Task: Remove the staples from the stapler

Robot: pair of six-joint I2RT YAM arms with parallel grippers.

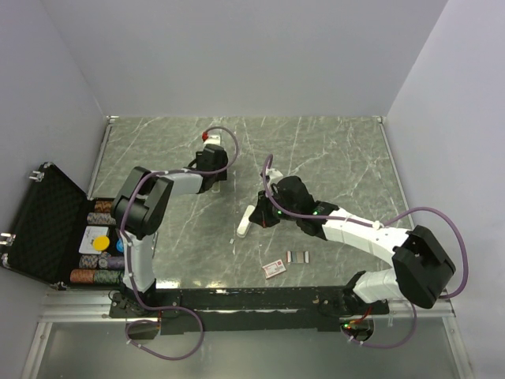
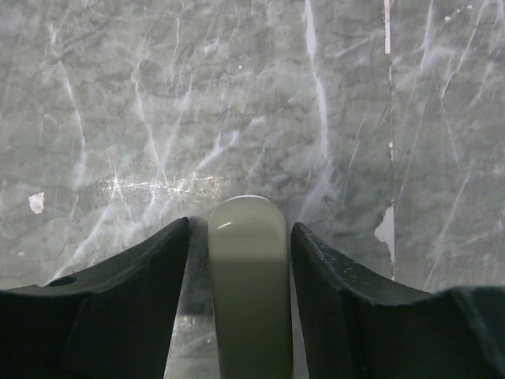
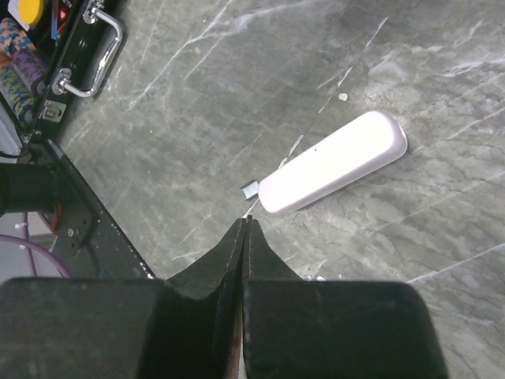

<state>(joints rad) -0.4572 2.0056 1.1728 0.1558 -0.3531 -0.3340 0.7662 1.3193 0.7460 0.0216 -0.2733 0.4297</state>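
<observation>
Silvery staples (image 1: 298, 256) — tiny, blurred | white stapler (image 3: 331, 162) | right gripper (image 3: 246, 225) pinched — empty

Open black case (image 1: 47, 209) of poker chips (image 1: 101, 218) at left; red-and-white box (image 1: 274, 268) near front

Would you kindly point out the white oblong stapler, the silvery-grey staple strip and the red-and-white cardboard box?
white oblong stapler (image 3: 335, 162): right wrist view, middle of its top.
silvery-grey staple strip (image 1: 297, 256): top external view, centre of the strip.
red-and-white cardboard box (image 1: 274, 268): top external view, its top face.
</observation>
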